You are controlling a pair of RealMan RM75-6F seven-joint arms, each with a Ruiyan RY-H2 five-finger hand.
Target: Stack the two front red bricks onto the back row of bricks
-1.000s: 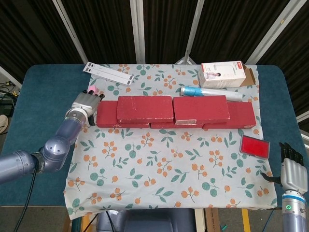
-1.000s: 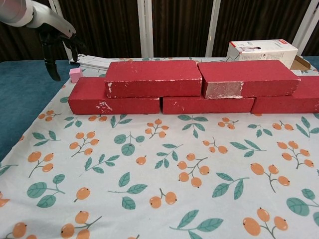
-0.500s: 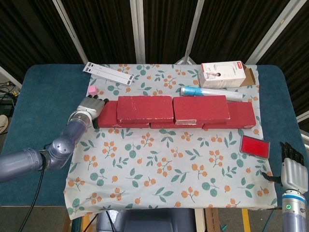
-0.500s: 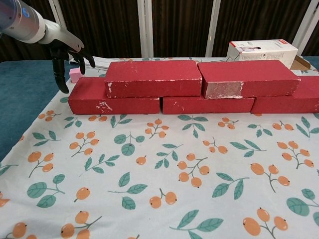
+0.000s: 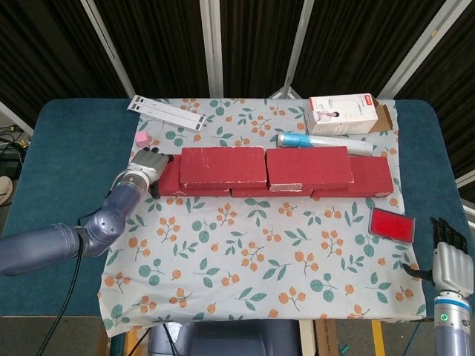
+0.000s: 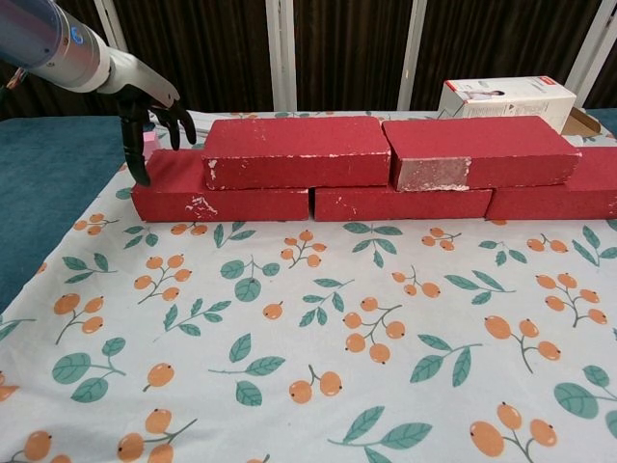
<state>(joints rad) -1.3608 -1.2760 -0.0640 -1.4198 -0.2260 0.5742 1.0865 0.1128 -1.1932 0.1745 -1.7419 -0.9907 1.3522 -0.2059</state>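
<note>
Two red bricks, one on the left [image 5: 223,167] [image 6: 297,151] and one on the right [image 5: 309,167] [image 6: 482,149], lie side by side on top of the back row of red bricks [image 6: 400,204]. My left hand [image 5: 146,166] [image 6: 149,108] is at the left end of the bottom-left brick [image 6: 222,198]. Its fingers point down and apart, holding nothing, with the fingertips against or just beside the brick's end. My right hand [image 5: 449,254] stays low at the front right edge of the table with its fingers straight and nothing in it; the chest view does not show it.
A small pink cube [image 5: 142,138] [image 6: 147,143] sits just behind my left hand. A white strip [image 5: 167,113], a white box [image 5: 345,115] and a blue-and-white tube [image 5: 312,139] lie behind the bricks. A flat red case [image 5: 391,224] lies on the floral cloth [image 5: 252,259] at the right.
My left hand has moved right and forward, from beside the pink cube to the left end of the bottom-left brick. The bricks and my right hand have not moved.
</note>
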